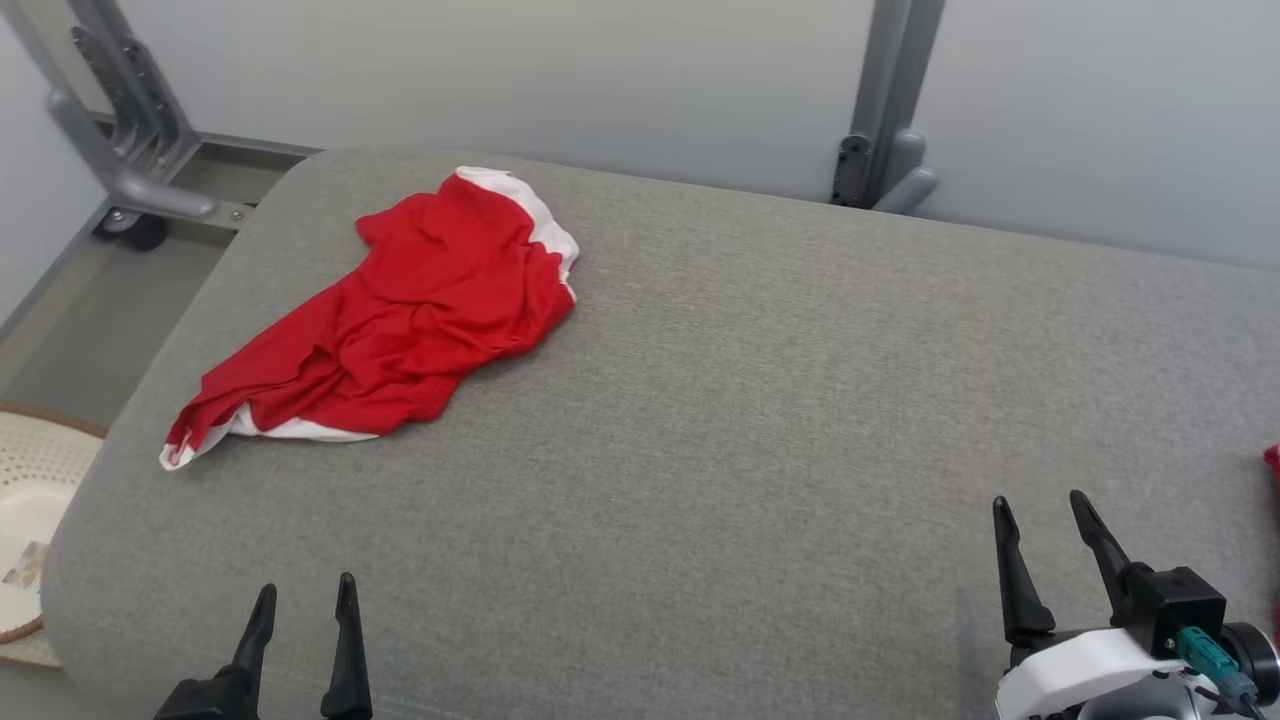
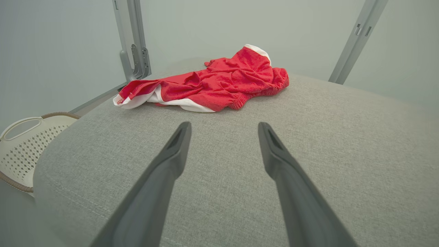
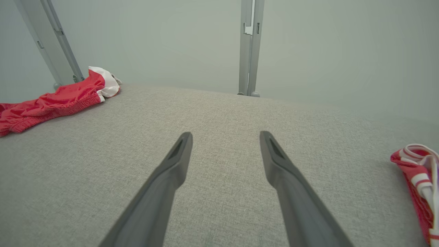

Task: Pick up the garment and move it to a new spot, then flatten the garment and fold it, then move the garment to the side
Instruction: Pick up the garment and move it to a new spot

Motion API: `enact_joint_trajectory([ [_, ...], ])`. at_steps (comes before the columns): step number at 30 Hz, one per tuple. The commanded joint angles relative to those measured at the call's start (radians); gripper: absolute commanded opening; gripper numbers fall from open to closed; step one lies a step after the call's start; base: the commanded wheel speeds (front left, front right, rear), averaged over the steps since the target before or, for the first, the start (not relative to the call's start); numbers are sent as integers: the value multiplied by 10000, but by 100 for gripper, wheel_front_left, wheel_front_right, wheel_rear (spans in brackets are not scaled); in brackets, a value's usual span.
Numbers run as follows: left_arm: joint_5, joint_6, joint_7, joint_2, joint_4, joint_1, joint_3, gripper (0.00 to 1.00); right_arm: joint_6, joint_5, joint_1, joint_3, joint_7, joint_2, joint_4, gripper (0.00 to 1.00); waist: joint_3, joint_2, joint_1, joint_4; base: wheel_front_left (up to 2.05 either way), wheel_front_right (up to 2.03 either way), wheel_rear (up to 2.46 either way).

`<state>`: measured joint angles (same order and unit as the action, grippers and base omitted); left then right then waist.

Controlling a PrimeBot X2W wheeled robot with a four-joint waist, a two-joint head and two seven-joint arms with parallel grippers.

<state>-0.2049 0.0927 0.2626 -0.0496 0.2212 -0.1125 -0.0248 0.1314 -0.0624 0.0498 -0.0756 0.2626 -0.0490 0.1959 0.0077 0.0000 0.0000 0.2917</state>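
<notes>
The red garment, trimmed in white, lies crumpled on the far left part of the grey padded tabletop. The left tool hovers at the near edge, its fingers apart and empty. The right tool, likewise spread and empty, is at the near right, well apart from the garment. A cream perforated basket stands beside the tabletop's left end.

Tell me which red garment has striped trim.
The bunched garment at the right edge of the cushion; the crumpled garment far left is plain red with solid white edging.
</notes>
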Motion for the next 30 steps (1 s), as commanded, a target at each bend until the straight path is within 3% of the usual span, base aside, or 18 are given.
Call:
enact_joint_trajectory([
  [1,56,11,25,-27,-33,-117,-23,100,-14,-91,-97,40,27,-27,28,100,-163,0,0,1048,0,0,0],
  [8,20,59,25,-25,-120,-305,-212,100,-14,-214,-135,324,27,-32,117,100,-171,0,0,1546,0,0,0],
  [18,-154,64,25,-24,-193,164,-197,100,-14,-20,-328,220,27,-33,42,100,437,0,0,1283,0,0,0],
  [26,-525,210,25,-24,34,1741,-239,100,-14,706,-1133,126,27,-36,-241,100,2295,0,0,924,0,0,0],
  [30,-885,296,13,-58,997,3218,-325,100,-14,1092,-1613,50,27,-200,-317,100,3334,0,0,824,0,0,0],
])
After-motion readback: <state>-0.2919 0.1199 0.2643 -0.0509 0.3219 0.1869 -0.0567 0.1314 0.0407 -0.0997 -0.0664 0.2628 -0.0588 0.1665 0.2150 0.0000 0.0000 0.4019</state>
